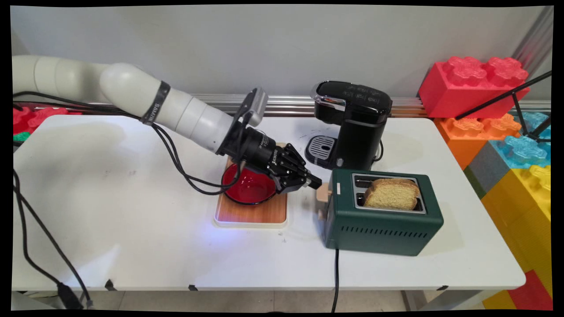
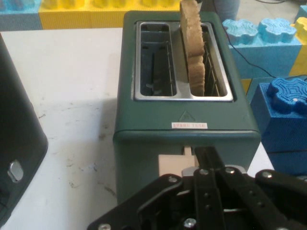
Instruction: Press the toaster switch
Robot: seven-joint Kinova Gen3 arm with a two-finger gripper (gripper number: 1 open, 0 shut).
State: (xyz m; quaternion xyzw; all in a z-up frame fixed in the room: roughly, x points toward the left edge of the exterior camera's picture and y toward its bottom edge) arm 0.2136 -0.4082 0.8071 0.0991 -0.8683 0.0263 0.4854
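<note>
Our claw (image 1: 313, 181) is pinched shut with nothing held, tips touching the toaster lever (image 1: 324, 192) on the green toaster (image 1: 383, 224). We judge pressing goes best straight down, tips centred. At the toaster's 12 o'clock slot sits the bread slice (image 1: 391, 193); left of it, the coffee maker (image 1: 352, 125)

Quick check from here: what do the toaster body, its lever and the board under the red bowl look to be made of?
Toaster: matte dark-green painted metal, probably, with a brushed silvery slot plate. Its lever, at the hand tip: beige, smooth, likely plastic. Board under the red bowl: wood-grain top, pale rim; real wood or laminate, can't tell.
</note>
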